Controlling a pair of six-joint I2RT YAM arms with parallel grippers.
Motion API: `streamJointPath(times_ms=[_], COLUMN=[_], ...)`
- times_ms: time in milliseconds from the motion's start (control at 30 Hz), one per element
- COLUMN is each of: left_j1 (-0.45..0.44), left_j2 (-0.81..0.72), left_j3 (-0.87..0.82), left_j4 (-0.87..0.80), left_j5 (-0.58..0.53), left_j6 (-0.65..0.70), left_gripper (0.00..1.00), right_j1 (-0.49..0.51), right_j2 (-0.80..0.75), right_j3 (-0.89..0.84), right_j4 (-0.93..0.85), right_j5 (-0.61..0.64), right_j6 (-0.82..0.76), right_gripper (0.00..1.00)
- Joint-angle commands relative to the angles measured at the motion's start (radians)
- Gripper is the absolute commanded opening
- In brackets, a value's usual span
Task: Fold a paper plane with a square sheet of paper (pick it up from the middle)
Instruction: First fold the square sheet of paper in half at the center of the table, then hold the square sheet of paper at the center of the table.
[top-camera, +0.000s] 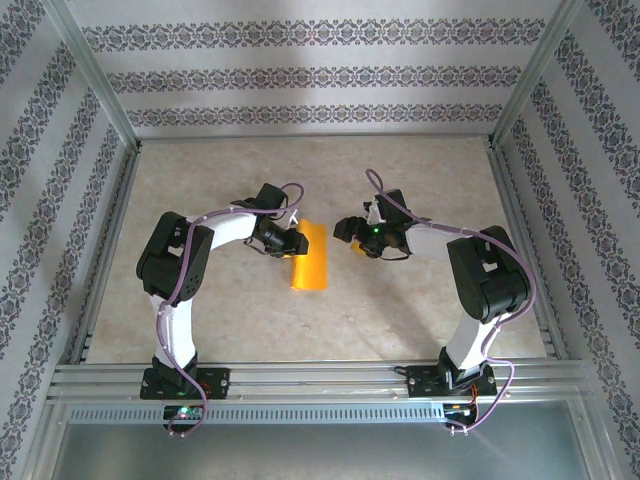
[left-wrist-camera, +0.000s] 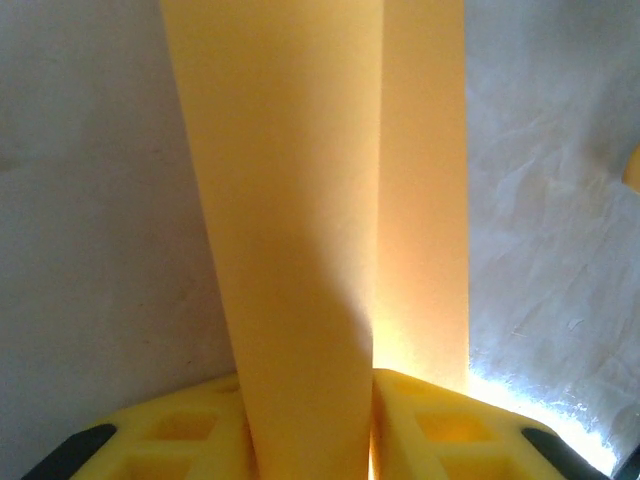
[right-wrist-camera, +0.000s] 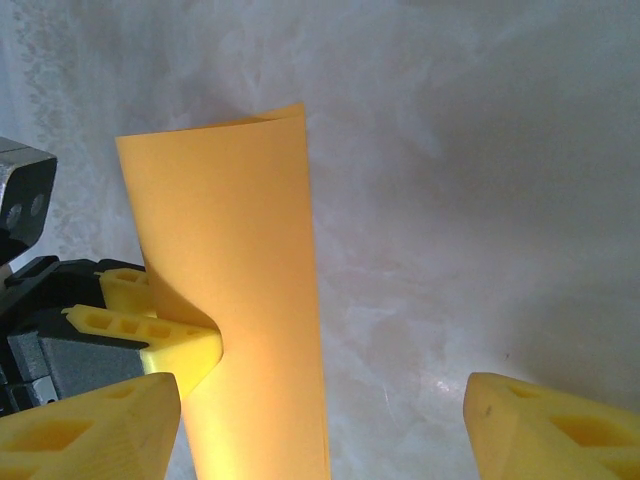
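Note:
The square sheet of paper (top-camera: 308, 256) is bright orange and folded into a narrow doubled strip near the table's middle. My left gripper (top-camera: 288, 241) is shut on its left side. In the left wrist view the sheet (left-wrist-camera: 300, 200) rises out from between the yellow fingers (left-wrist-camera: 175, 432) of the left gripper (left-wrist-camera: 310, 435), which pinch its lower end. My right gripper (top-camera: 350, 229) stands open just right of the sheet. In the right wrist view the sheet (right-wrist-camera: 235, 290) appears beside the left finger of the right gripper (right-wrist-camera: 320, 430), with the left gripper's fingers (right-wrist-camera: 165, 340) clamped on its edge.
The table (top-camera: 400, 300) is a pale marbled surface, fenced by metal rails (top-camera: 300, 380) at the near edge and frame posts (top-camera: 95, 90) at the sides. Patterned walls close in the back and sides. Both arm bases stand at the near edge.

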Motion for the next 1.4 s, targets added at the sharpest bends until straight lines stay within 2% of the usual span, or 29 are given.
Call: streamJointPath(times_ms=[0, 433, 533, 767, 867, 1067, 1367], left_j1=[0.020, 0.019, 0.021, 0.020, 0.020, 0.019, 0.020], left_j2=[0.059, 0.076, 0.079, 0.082, 0.084, 0.090, 0.095], left_j3=[0.003, 0.009, 0.012, 0.009, 0.013, 0.016, 0.014], left_j4=[-0.102, -0.128, -0.132, -0.134, -0.135, -0.133, -0.141], left_j5=[-0.123, -0.155, -0.166, -0.177, -0.178, -0.163, -0.174], left_j6=[-0.026, -0.049, -0.057, -0.063, -0.066, -0.050, -0.062], left_gripper=[0.33, 0.33, 0.32, 0.32, 0.32, 0.32, 0.33], right_j1=[0.015, 0.052, 0.077, 0.133, 0.148, 0.160, 0.159], right_j2=[0.012, 0.024, 0.037, 0.096, 0.117, 0.134, 0.161], right_j3=[0.025, 0.040, 0.056, 0.099, 0.112, 0.128, 0.148], right_j4=[-0.005, -0.003, -0.008, -0.016, -0.016, -0.017, -0.038], right_j5=[-0.007, -0.014, -0.016, -0.026, -0.029, -0.025, -0.027], right_j6=[-0.001, 0.006, 0.009, 0.036, 0.047, 0.054, 0.053], right_gripper=[0.75, 0.71, 0.65, 0.42, 0.36, 0.31, 0.28])
